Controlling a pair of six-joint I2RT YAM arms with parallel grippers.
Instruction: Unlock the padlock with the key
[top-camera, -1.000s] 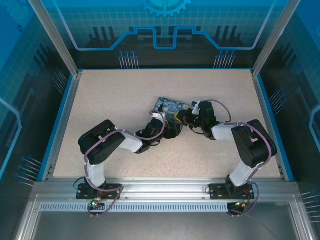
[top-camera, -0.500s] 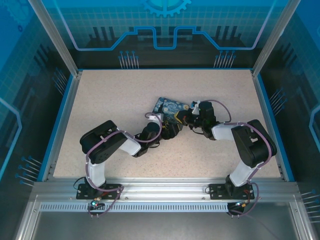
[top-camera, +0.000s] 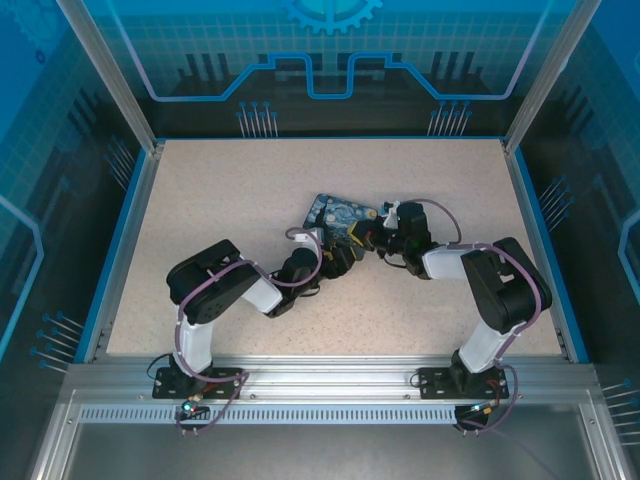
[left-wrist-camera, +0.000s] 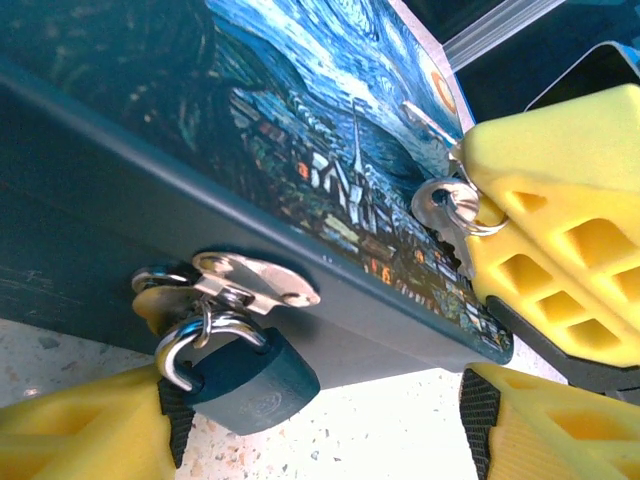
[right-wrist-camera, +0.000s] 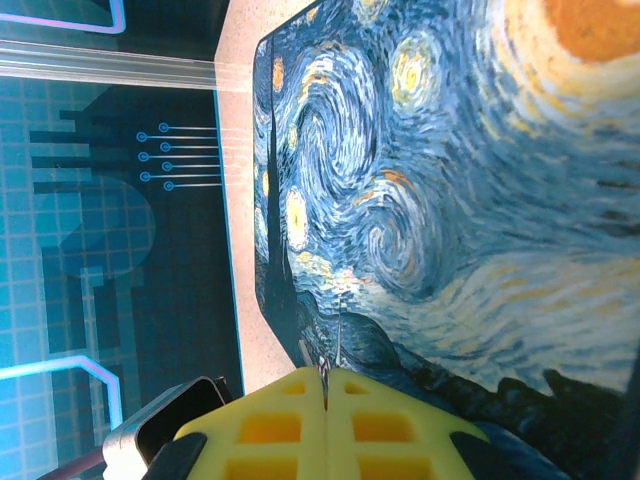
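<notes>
A flat box (top-camera: 335, 213) printed with a blue swirling night sky lies mid-table. From the silver hasp (left-wrist-camera: 245, 285) on its dark side hangs the padlock (left-wrist-camera: 245, 385), small and dark blue, with a silver shackle. My left gripper (left-wrist-camera: 320, 430) is open and straddles it low over the table. The padlock rests against the left finger (left-wrist-camera: 80, 430), while the right finger (left-wrist-camera: 540, 430) stands well clear. My right gripper (right-wrist-camera: 324, 385) is shut on the key (left-wrist-camera: 445, 205), a small silvery piece with a ring, held over the box's printed face.
The speckled table (top-camera: 220, 200) is rimmed by a blue border and glass walls. Both arms meet at the box near the centre, my left gripper (top-camera: 340, 255) close beside my right gripper (top-camera: 372, 238).
My left arm has shifted along the box's near side, its elbow moving right, and its jaws have narrowed somewhat. The right arm and the key have stayed put.
</notes>
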